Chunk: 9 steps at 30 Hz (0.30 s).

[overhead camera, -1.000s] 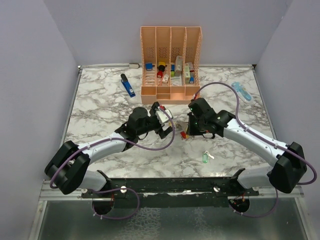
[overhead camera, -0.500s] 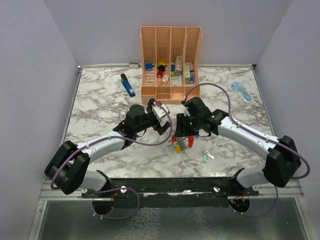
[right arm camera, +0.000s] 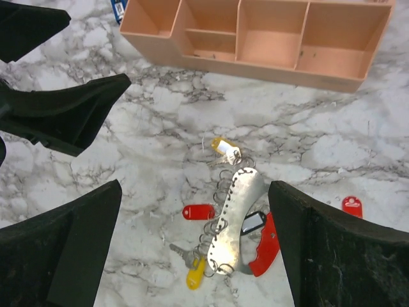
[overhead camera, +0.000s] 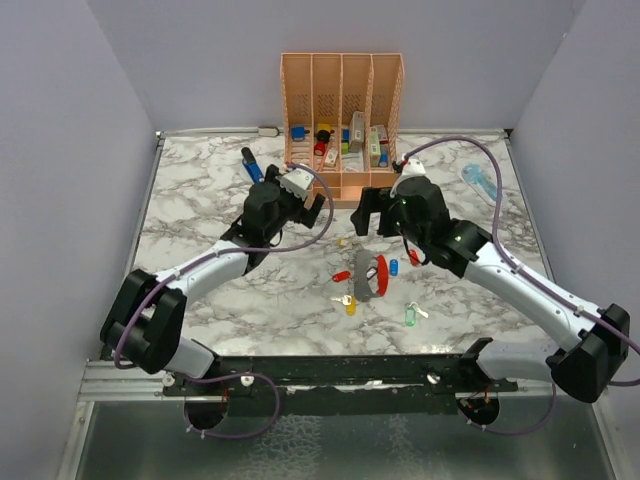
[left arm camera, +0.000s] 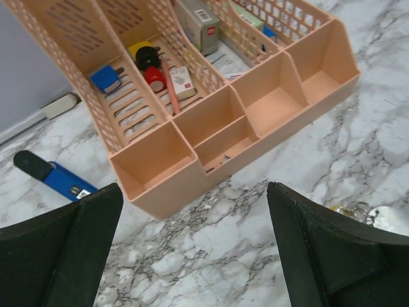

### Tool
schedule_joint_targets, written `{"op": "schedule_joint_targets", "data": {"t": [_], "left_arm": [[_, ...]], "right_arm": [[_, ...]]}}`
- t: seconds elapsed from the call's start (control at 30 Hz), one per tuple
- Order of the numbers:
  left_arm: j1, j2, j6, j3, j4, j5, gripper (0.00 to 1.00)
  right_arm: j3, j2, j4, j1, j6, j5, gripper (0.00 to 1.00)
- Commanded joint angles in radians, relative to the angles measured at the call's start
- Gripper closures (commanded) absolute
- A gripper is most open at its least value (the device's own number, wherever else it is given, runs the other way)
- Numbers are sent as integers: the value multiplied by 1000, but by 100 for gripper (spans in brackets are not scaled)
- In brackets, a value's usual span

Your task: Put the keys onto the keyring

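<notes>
The keyring (overhead camera: pixel 368 277) lies flat on the marble: a grey metal strip (right arm camera: pixel 233 220) lined with small rings, with a red curved clip (right arm camera: pixel 263 248) at its side. Keys on its rings are a red one (right arm camera: pixel 198 211), a yellow one (right arm camera: pixel 195 276), another yellow one (right arm camera: pixel 220 146) and a black one (right arm camera: pixel 252 222). Loose keys lie apart from it: red (right arm camera: pixel 351 206), blue (overhead camera: pixel 393 267) and green (overhead camera: pixel 410 316). My right gripper (overhead camera: pixel 372 215) (right arm camera: pixel 193 192) hangs open above the keyring and holds nothing. My left gripper (overhead camera: pixel 310 208) (left arm camera: pixel 195 188) is open and empty in front of the organizer.
A peach slotted organizer (overhead camera: pixel 342 187) (left arm camera: pixel 255 134) with small items stands at the back centre. A long blue tool (overhead camera: pixel 255 170) (left arm camera: pixel 61 182) lies to its left and a light blue item (overhead camera: pixel 482 182) at the far right. The left arm's fingers (right arm camera: pixel 64 115) sit close by.
My right gripper has opened and let go of the keyring, which now lies on the table. Both grippers have drawn back toward the organizer.
</notes>
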Motion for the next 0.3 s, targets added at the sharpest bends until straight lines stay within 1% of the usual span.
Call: {"op": "schedule_joint_targets", "data": {"t": [0.0,0.13,0.2,0.27], "left_arm": [[44,43,-29,116,-150,-77,1],[67,68,-20,190,-213,-139,1],[72,70,-3,209,-234,-159,1],[83,74,16,216,-261,-158,1]], "right_arm": [[28,-29,78,0,-46,119,1],[17,-83,108,1,-96,113,1],[-23,-122,175,0,-119,128,1],[6,-113,129,-1,-111,148,1]]}}
